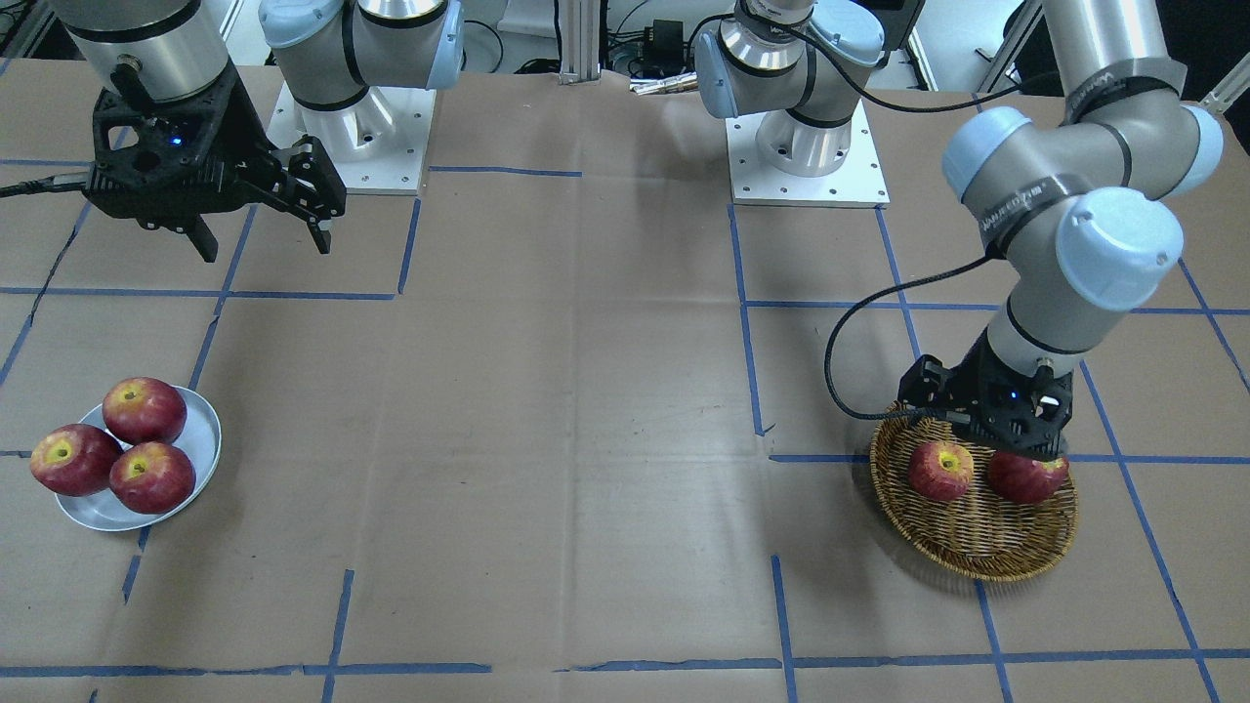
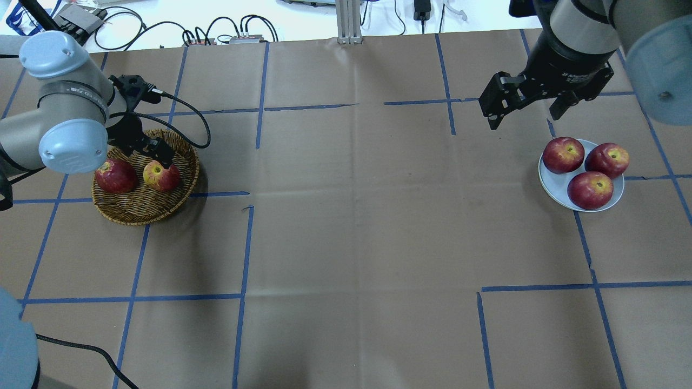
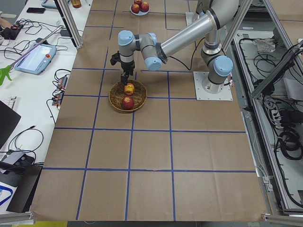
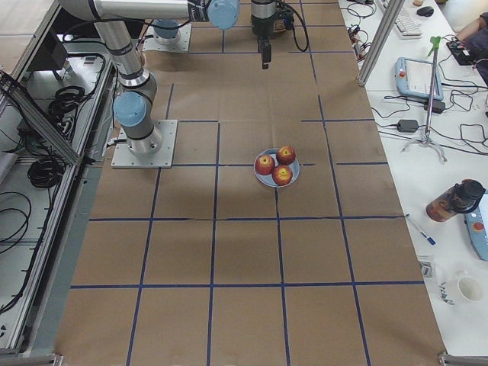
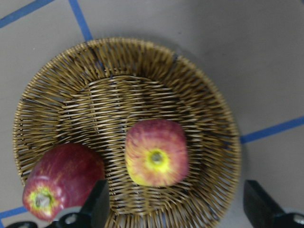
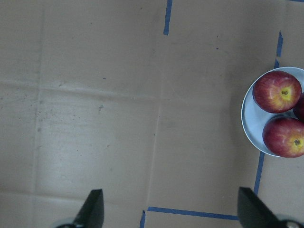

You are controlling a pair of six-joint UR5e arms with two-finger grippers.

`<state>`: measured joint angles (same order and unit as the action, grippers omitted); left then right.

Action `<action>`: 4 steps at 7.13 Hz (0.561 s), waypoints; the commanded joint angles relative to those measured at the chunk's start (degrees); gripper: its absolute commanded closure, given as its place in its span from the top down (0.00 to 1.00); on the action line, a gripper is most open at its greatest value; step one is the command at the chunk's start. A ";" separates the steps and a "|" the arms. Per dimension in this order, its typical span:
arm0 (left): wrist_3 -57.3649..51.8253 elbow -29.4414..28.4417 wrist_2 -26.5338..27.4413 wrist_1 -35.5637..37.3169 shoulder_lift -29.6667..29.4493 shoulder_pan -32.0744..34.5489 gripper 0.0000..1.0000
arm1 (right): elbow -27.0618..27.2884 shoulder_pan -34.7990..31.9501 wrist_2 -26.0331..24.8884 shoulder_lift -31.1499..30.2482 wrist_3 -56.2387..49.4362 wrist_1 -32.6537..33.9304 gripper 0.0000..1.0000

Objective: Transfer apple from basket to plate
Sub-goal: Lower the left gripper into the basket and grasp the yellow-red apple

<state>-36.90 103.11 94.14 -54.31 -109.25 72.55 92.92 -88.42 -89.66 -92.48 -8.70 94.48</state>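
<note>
The pale pinkish-red apple point(image 5: 156, 152) with yellow patches lies in the wicker basket point(image 5: 118, 95), next to a darker red apple point(image 5: 61, 183). My left gripper point(image 5: 178, 211) is open and empty, hovering just above the basket with the pale apple roughly between its fingers. In the overhead view the pale apple point(image 2: 161, 176) sits right of the dark one point(image 2: 115, 175), under my left gripper point(image 2: 157, 154). The white plate point(image 2: 552, 186) at the far right holds three red apples. My right gripper point(image 2: 523, 111) is open and empty, above the table beside the plate.
The basket point(image 1: 977, 547) and the plate point(image 1: 203, 430) stand at opposite ends of the brown paper-covered table with blue tape lines. The left arm's cable point(image 2: 189, 116) hangs over the basket's far side. Both arm bases stand at the table's robot side.
</note>
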 commanded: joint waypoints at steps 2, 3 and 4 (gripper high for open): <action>0.07 -0.81 -0.27 2.72 -5.17 -0.57 0.99 | -0.02 0.00 0.01 0.02 0.00 0.01 1.00; 0.16 -0.02 -0.44 2.72 -5.35 -0.57 0.99 | -0.02 -0.09 0.10 -0.07 0.00 0.01 1.00; 0.33 0.33 -0.44 2.72 -5.70 -0.57 0.99 | -0.02 -0.09 0.10 -0.07 0.00 0.01 1.00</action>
<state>-36.74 102.94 93.77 -51.65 -114.39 71.99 92.92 -88.47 -89.59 -92.52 -8.70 94.48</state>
